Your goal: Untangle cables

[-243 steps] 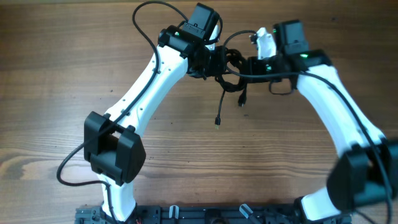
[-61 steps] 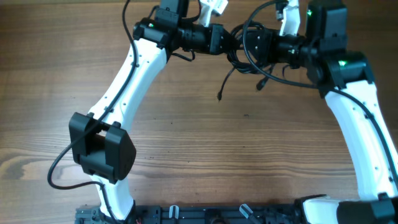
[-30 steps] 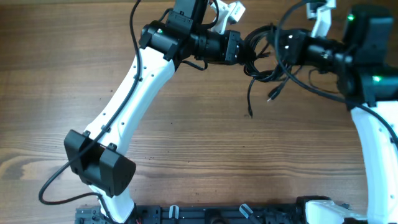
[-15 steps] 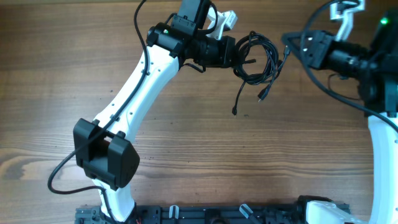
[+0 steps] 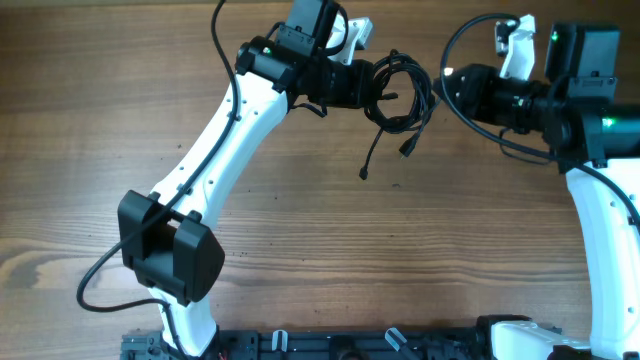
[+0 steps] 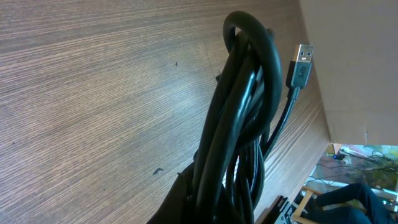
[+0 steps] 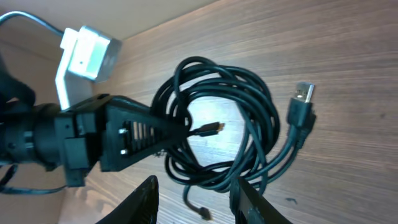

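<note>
Cables [image 5: 402,92] hang bunched, pinched tight by the left gripper [image 5: 374,82] near the far edge of the table [image 5: 300,250], plugs [image 5: 364,174] dangling. Right gripper [image 5: 450,84] sits just beside them, fingers spread, holding nothing; broad wood stretches toward the near side.

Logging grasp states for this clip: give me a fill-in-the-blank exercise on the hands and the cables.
1. The left hand is ___ on the cables.
2. The right hand is ___ and holds nothing.
3. The cables are ___ in colour.
4. The silver plug sticks out of the bundle; it is a ___ plug.

Missing words: shut; open; black; USB.
</note>
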{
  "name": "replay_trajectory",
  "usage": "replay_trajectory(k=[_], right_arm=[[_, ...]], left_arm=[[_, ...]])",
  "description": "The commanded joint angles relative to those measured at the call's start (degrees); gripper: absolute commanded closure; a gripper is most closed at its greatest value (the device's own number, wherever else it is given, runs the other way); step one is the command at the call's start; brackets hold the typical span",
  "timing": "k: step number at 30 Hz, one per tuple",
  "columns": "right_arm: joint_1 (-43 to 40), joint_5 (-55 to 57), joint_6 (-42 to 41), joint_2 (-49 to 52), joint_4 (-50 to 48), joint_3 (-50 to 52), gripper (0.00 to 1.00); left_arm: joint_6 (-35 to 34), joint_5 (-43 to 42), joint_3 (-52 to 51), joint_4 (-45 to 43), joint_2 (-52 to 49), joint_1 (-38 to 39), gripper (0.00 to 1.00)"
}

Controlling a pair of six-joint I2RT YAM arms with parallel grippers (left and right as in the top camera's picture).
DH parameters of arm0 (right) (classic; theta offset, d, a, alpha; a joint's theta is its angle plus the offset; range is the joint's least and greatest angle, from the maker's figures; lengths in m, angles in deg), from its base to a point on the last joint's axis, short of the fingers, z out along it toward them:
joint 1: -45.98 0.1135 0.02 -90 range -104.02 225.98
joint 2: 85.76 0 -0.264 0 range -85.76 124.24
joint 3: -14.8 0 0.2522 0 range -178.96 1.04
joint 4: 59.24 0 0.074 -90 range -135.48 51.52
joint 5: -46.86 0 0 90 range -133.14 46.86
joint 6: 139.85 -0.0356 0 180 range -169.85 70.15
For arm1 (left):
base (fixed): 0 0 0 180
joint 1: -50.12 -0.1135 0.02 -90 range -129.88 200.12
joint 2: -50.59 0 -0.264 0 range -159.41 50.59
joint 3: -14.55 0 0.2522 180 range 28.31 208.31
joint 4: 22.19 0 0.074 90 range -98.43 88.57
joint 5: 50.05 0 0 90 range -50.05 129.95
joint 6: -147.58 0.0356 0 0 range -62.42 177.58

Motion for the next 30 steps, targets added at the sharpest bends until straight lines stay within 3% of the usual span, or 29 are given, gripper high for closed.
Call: replay_trajectory(k=[1, 13, 18, 24, 30], right_arm=[[0.17, 2.05, 0.17, 0.55, 0.07, -0.85, 0.62], [0.17, 2.05, 0.17, 0.55, 0.11, -0.85, 0.6], [0.17, 2.08, 0.17, 0.55, 0.09, -0.85, 0.6], [0.17, 2.08, 0.15, 0.55, 0.31, -0.85, 0.6], [0.17, 2.1, 0.24, 0.55, 0.94, -0.85, 0.6]], left_arm=[[1.31, -0.48, 0.33, -0.39, 0.68, -0.13, 0.96], [1.01, -0.42, 0.33, -0.39, 0.66, -0.15, 0.96], [-9.94, 9.33, 0.33, 1.16, -0.63, -0.2, 0.96], [-12.9, 15.21, 0.33, 1.33, -0.83, -0.2, 0.96], [-14.21, 15.61, 0.33, 1.33, -0.83, -0.2, 0.96]])
